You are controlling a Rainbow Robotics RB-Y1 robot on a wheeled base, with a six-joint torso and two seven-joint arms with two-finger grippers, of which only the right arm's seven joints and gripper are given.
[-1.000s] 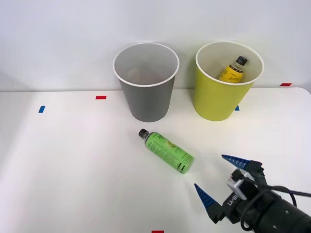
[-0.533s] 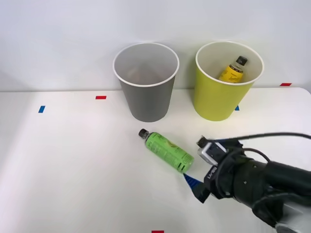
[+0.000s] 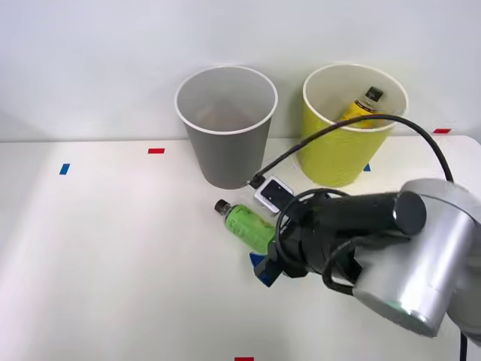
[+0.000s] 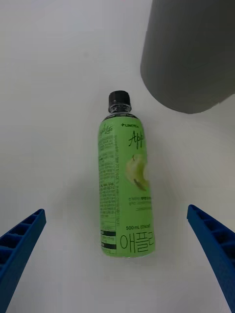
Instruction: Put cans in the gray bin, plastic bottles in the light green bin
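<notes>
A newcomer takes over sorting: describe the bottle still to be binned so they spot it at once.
On the white table, look in front of the gray bin. The green-label bottle lies on its side there, black cap toward that bin, below the open jaws of the right gripper. The yellow-label bottle already sits inside the light green bin.

Right arm reaches in well above the table — blue fingers (image 4: pixel 210 244) spread wide, wrist angled down.

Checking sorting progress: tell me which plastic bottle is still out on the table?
The green-labelled bottle, lying on its side by the gray bin. The yellow-labelled bottle already sits inside the light green bin.
</notes>
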